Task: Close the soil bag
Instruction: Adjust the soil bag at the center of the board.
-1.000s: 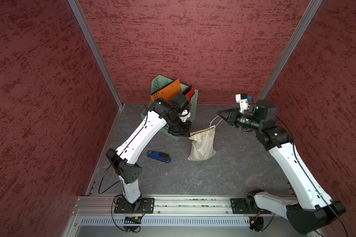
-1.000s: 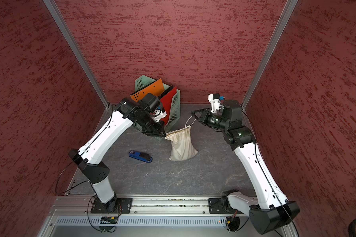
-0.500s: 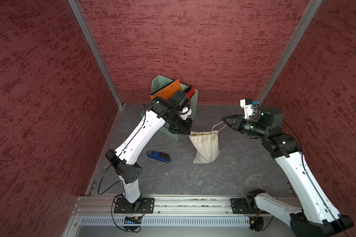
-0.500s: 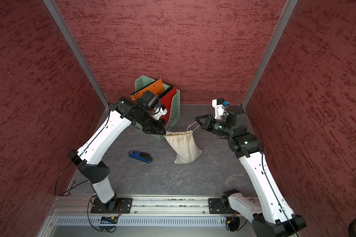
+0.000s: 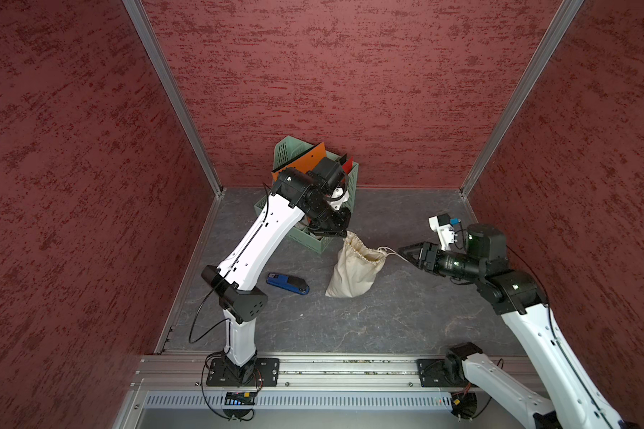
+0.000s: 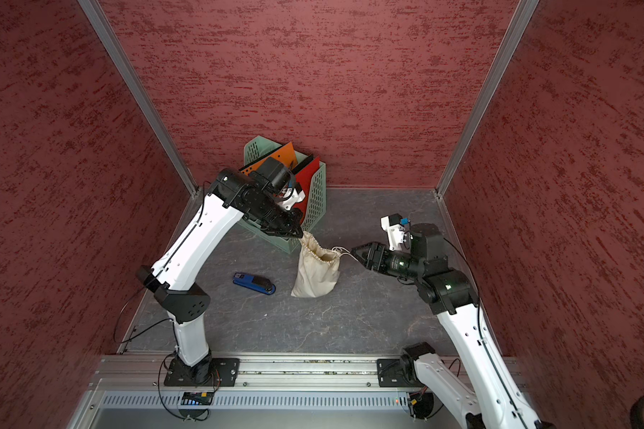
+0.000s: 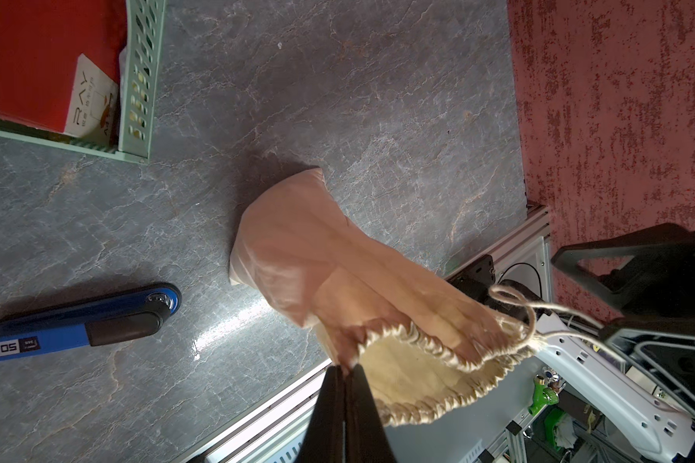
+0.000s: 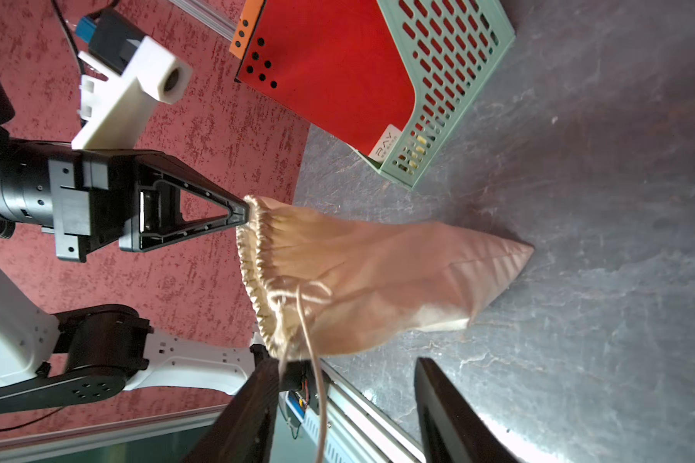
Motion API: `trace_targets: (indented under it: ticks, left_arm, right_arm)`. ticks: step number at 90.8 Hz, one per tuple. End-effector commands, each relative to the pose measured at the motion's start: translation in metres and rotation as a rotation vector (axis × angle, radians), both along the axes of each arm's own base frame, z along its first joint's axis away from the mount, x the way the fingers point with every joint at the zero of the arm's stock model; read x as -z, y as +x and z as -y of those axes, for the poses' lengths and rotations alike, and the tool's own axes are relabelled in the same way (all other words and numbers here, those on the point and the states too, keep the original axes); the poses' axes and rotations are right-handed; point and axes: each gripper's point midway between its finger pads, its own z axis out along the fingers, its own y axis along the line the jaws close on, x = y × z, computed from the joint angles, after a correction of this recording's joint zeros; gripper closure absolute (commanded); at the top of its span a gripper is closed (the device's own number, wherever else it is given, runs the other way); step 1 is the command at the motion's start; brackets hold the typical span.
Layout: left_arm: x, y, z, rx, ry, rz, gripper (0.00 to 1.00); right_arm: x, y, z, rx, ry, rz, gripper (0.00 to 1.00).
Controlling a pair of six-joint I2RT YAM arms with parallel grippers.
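Left hand pinched the soil bag rim, anchoring it for a counter-pull. Right hand gaped open by the slack cord.

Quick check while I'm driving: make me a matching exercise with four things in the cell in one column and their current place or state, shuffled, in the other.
Things
1. left gripper
2. right gripper
3. stapler
4. file rack

Place or state
A. lying flat on the table, apart from the soil bag
B. shut on the soil bag's gathered rim
C. upright, holding red and orange folders
D. jaws open, next to the bag's cord

Pairs: 1-B, 2-D, 3-A, 4-C
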Motion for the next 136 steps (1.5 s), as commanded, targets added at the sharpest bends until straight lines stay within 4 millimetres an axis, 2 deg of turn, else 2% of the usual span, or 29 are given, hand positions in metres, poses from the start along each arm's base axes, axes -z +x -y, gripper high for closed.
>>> trace_targets:
  ticks: [1, 5, 18, 39, 69, 84, 102, 118, 124, 136]
  left_arm:
    - [0.001, -0.006, 0.002, 0.033, 0.013, 0.005, 0.97]
    - [0.001, -0.007, 0.001, 0.035, 0.017, 0.006, 0.97]
    - [0.002, -0.010, -0.001, 0.031, 0.020, 0.008, 0.97]
    - [0.004, -0.014, -0.005, 0.036, 0.031, 0.001, 0.97]
    - [0.005, -0.012, -0.013, 0.030, 0.043, -0.003, 0.97]
    - [0.006, -0.011, -0.014, 0.030, 0.045, -0.007, 0.97]
    - [0.006, -0.010, -0.014, 0.032, 0.043, -0.011, 0.97]
    - [0.006, -0.012, -0.016, 0.032, 0.048, -0.013, 0.97]
    - [0.006, -0.012, -0.017, 0.030, 0.049, -0.011, 0.97]
    - [0.005, -0.013, -0.018, 0.029, 0.049, -0.011, 0.97]
  right_arm:
    - [-0.019, 0.012, -0.009, -0.060, 0.008, 0.028, 0.32]
    - [-0.021, 0.016, -0.013, -0.076, 0.013, 0.017, 0.29]
    - [-0.003, 0.025, -0.024, -0.159, 0.009, -0.077, 0.24]
    - [0.004, 0.028, -0.030, -0.225, 0.038, -0.091, 0.24]
    - [0.009, 0.020, -0.039, -0.282, 0.134, -0.123, 0.51]
    - [0.014, 0.019, -0.037, -0.270, 0.119, -0.134, 0.59]
    - [0.013, 0.027, -0.033, -0.215, 0.107, -0.116, 0.65]
    - [0.010, 0.033, -0.030, -0.177, 0.100, -0.096, 0.87]
    - [0.009, 0.034, -0.029, -0.167, 0.091, -0.089, 1.00]
    - [0.005, 0.036, -0.023, -0.123, 0.063, -0.061, 1.00]
